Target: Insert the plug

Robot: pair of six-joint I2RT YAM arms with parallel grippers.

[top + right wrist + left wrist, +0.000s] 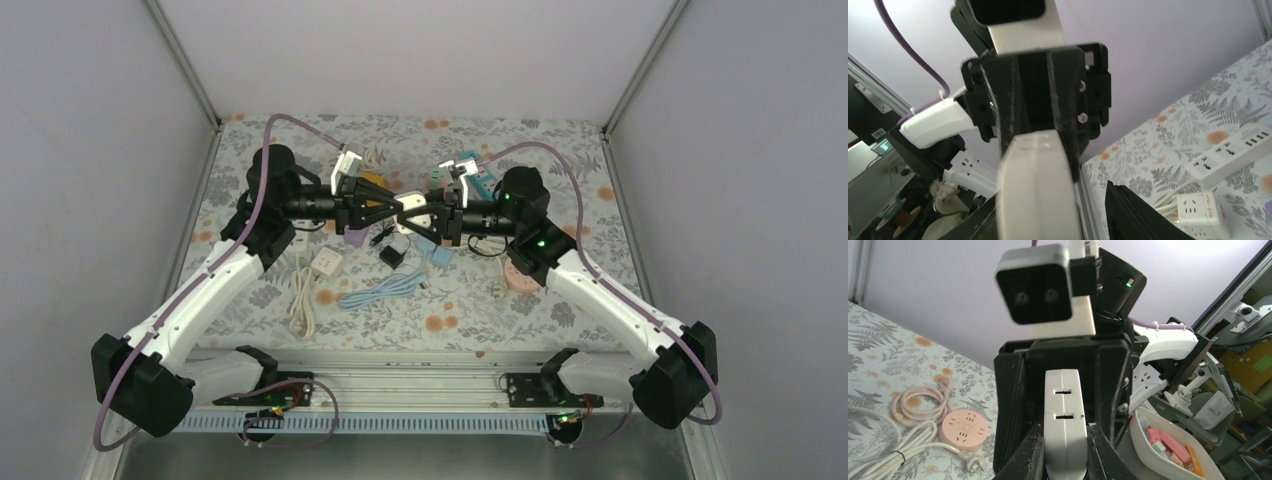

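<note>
From where I stand, the job looks barely begun: nothing is plugged into anything yet. The white plug block (pixel 1064 415), the piece with two slots in its edge, is up in the air over the middle of the table, a little toward twelve o'clock, not resting on the flowered cloth (pixel 560 300).

The left claw (pixel 392 212) reaches in from nine o'clock and is pressed tight on the block, pinching it near one end. The right claw (pixel 435 218) comes in from three o'clock with its fingers on either side of the other end. In its own camera, a gap shows between the block and one finger (pixel 1133 215), so I judge it spread rather than gripping.

The sockets are all down on the table. A pink round one (pixel 964 429) lies at about four o'clock, while a long white strip (pixel 1233 155) and a small white cube (pixel 1198 210) sit toward eight o'clock. I cannot tell which one is meant. What remains, I would say, is settling the grip, carrying the block down, lining it up and pushing it home.
</note>
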